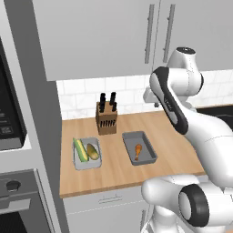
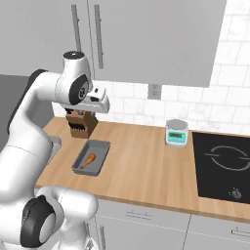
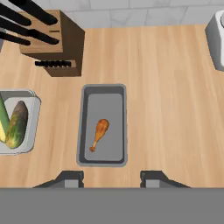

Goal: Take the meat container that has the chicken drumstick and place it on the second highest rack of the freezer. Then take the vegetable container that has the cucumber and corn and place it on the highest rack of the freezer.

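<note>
One wooden counter [image 1: 136,173] carries two grey containers. The darker meat container [image 3: 103,126] holds one chicken drumstick [image 3: 99,134], lying lengthwise at its middle. The paler vegetable container [image 1: 86,154], well to its left, holds one cucumber [image 1: 80,149] and one corn cob [image 1: 93,151] side by side. One knife block [image 1: 106,118] stands behind them. The gripper [image 3: 111,178] hangs above the meat container's near edge, its fingers apart and empty.
</note>
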